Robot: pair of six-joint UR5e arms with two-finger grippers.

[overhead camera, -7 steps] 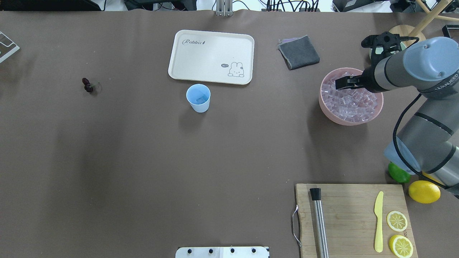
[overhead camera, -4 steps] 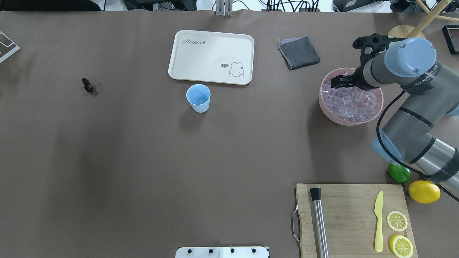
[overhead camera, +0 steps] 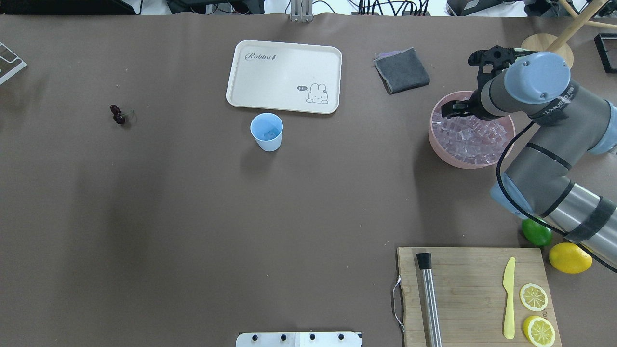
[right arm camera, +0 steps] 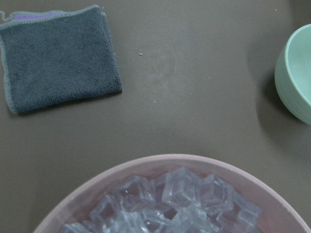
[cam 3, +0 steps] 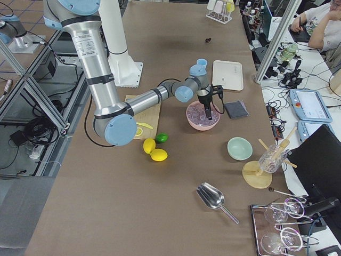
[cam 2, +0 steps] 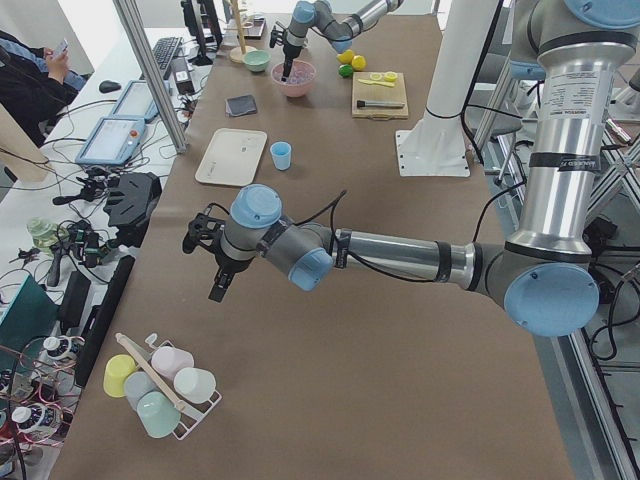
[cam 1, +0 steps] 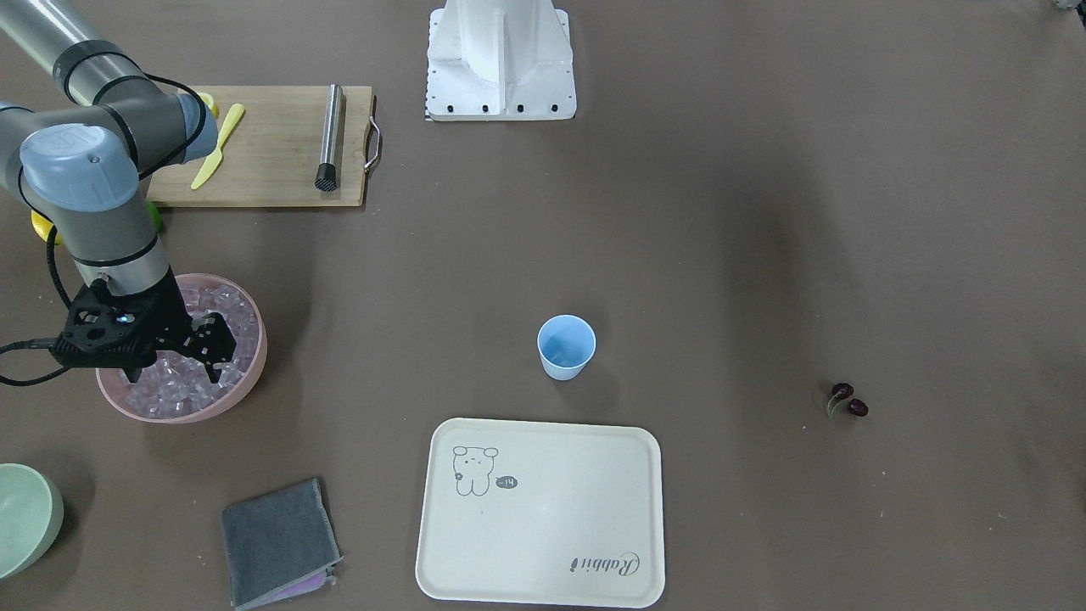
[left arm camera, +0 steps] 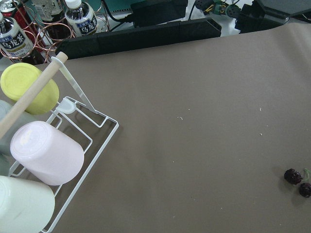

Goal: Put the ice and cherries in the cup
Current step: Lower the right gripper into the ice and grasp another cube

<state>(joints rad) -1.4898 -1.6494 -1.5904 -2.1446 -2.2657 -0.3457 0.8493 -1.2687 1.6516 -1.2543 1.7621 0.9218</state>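
Note:
The small light-blue cup stands upright just in front of the cream tray. Far to the left, the dark cherries lie alone on the table; the left wrist view also catches the cherries. Clear ice fills the pink bowl. My right gripper hangs over the bowl's far-left part, just above the cubes, and its fingers look open with nothing seen between them. My left gripper shows only in the left side view, hovering over bare table; I cannot tell its state.
A cream tray and a grey cloth lie at the back. A cutting board with a metal rod, yellow knife and lemon slices sits front right, beside a lime and lemon. A pale green bowl stands past the pink one.
My right arm has swung leftward over the pink bowl, carrying the gripper from the bowl's middle toward its far-left part. The cup and cherries have not moved.

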